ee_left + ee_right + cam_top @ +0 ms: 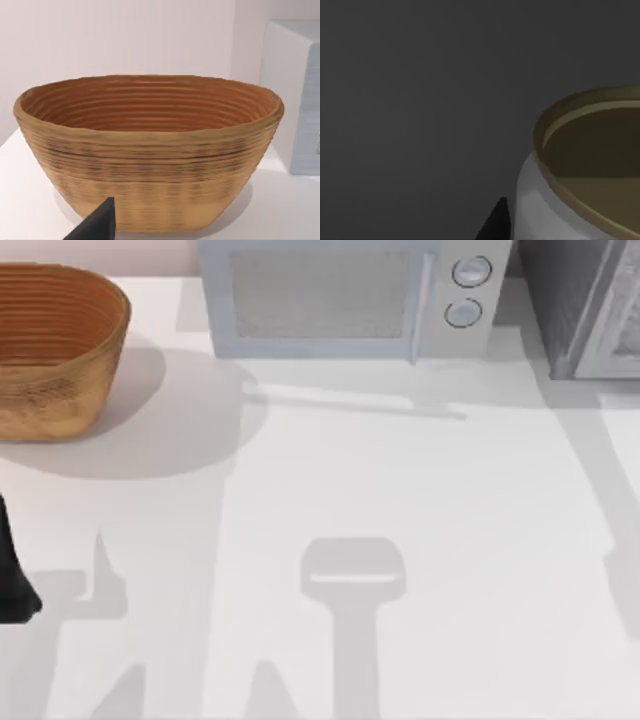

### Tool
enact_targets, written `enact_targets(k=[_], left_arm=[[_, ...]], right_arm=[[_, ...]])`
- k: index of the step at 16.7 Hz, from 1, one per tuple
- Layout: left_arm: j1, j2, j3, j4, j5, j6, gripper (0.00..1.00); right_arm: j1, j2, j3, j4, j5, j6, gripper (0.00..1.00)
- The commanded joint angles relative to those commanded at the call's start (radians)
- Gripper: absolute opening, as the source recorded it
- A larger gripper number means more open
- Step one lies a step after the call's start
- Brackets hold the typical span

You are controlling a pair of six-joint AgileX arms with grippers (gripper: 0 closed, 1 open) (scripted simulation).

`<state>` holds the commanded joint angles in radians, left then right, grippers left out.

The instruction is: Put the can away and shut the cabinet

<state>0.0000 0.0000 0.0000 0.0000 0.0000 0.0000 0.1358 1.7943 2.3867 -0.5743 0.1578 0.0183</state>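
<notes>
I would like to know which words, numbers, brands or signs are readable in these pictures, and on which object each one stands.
No readable text anywhere.
Microwave: its two round knobs carry no legible marks.
Can: the right wrist view shows its gold lid and plain white wall; no print can be seen there.
Wicker basket: no label.
Cabinet: speckled grey side and pale door frame, no signs.
</notes>
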Motion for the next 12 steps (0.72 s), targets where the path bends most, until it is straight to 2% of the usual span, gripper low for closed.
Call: enact_targets(k=[3, 6, 12], left_arm=[[0.000, 0.000, 0.000, 0.000, 0.000, 0.000, 1.00], [0.000, 0.000, 0.000, 0.000, 0.000, 0.000, 1.00], [0.000, 0.000, 0.000, 0.000, 0.000, 0.000, 1.00]], right_arm=[[-0.015, 0.144, 0.214, -0.043, -0.013, 0.000, 0.00], [-0.031, 0.257, 0.344, -0.088, -0.028, -0.001, 0.00], [-0.038, 0.295, 0.381, -0.106, -0.035, -0.001, 0.00]])
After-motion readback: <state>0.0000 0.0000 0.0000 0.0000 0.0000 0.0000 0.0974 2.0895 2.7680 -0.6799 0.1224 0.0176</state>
